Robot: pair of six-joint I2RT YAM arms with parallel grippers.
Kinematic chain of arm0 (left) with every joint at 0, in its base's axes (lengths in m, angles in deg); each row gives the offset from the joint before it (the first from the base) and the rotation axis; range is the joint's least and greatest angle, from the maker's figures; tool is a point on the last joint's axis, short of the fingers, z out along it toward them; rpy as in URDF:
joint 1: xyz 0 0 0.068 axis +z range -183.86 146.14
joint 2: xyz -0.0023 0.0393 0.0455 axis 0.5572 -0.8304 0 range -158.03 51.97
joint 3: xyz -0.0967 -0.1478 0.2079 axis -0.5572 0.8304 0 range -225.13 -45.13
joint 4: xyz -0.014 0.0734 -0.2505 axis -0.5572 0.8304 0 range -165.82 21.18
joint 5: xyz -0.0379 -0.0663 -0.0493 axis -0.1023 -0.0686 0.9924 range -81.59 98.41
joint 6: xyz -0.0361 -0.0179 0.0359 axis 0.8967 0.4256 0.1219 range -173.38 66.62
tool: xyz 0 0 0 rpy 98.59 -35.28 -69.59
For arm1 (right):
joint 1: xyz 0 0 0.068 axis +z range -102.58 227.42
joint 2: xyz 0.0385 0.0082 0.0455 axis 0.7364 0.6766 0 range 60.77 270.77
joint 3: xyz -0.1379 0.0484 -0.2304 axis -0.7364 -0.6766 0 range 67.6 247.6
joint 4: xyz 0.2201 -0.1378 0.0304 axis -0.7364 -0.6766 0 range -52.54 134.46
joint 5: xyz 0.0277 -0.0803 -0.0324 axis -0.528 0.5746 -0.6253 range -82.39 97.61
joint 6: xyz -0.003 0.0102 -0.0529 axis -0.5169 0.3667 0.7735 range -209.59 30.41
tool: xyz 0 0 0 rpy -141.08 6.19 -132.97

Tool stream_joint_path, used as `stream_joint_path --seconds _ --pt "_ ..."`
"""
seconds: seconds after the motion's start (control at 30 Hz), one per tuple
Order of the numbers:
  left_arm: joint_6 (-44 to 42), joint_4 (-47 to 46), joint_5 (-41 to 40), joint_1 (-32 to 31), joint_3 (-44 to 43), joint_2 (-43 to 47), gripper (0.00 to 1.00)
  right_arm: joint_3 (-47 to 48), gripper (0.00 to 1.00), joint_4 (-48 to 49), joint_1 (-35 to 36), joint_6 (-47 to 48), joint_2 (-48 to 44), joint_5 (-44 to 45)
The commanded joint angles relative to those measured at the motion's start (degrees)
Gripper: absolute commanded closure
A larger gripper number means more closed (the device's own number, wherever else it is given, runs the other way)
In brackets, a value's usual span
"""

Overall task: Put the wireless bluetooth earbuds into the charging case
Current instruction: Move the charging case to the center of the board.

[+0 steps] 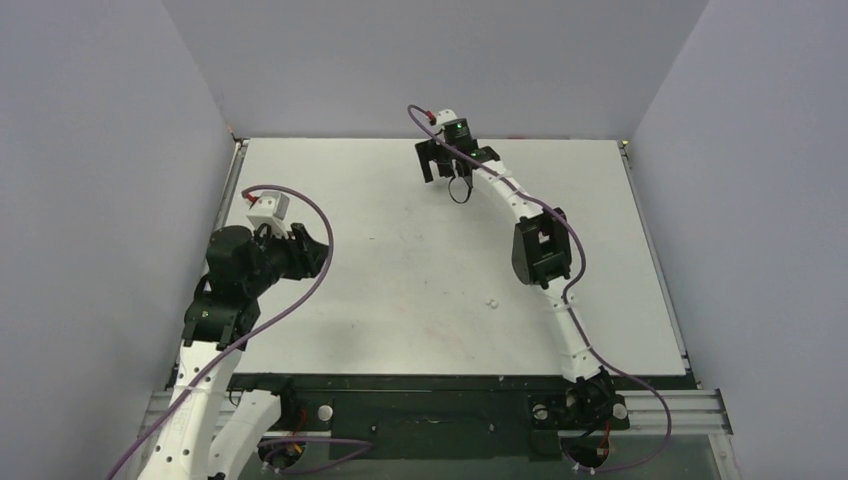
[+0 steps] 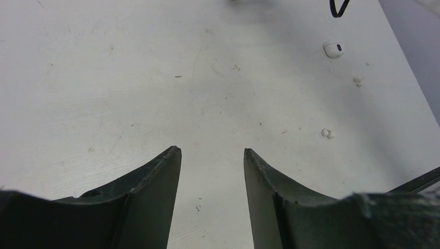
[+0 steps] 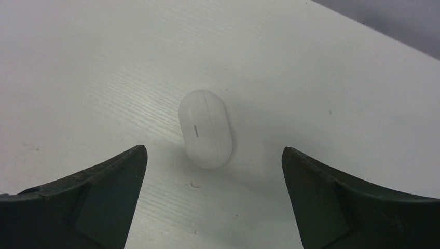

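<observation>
My right pincer (image 3: 214,150) hangs spread wide over the closed charging case (image 3: 205,128).
I see the case flat on the far middle of the table (image 1: 380,220), between the fingers (image 3: 104,192) and touching neither. The earbuds (image 1: 490,300) lie nearer, right of centre, well apart from it. My left pincer (image 2: 212,151) is half-spread, pinching nothing.

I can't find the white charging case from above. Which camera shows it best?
The right wrist view: the charging case lies closed on the table, close up, before the open right gripper. The top view does not show it. The left wrist view has only far-off small white bits, none clearly the case.
</observation>
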Motion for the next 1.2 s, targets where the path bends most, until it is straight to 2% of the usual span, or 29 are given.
stream_joint_path --seconds 0.0,0.27,0.5,0.63,0.73,0.9,1.07,1.17 --pt "-2.6 -2.4 -1.1 0.4 -0.3 -1.3 0.55 3.7 0.01 0.0 -0.1 7.1 -0.6 0.1" --pt "-4.7 -3.8 -1.5 0.5 -0.5 -3.9 0.55 6.0 0.01 -2.1 -0.7 6.3 0.9 -3.7" --pt "-7.1 -5.7 -1.8 0.5 -0.7 -6.4 0.55 6.0 0.09 0.3 -3.4 -4.1 0.7 -8.6" --pt "-8.3 -8.1 -0.3 0.5 -1.3 -11.0 0.55 4.0 0.10 1.9 -4.0 -5.8 -1.2 -10.1" --pt "-9.2 -10.3 2.7 0.5 -5.3 -16.8 0.55 2.0 0.10 2.1 -4.2 -6.1 -4.5 -10.5" --pt "-14.5 -14.0 7.0 -0.5 -16.4 -31.3 0.54 -7.0 0.11 2.2 -5.4 -6.8 -13.2 -10.4" --pt "-29.3 -14.3 6.8 -5.7 -27.2 -46.3 0.51 -16.8 0.11 2.2 -8.2 -9.5 -23.1 -10.8" --pt "-35.2 -9.0 9.1 -9.6 -40.2 -55.8 0.49 -20.6 0.11 1.9 -9.3 -10.8 -27.5 -10.5"
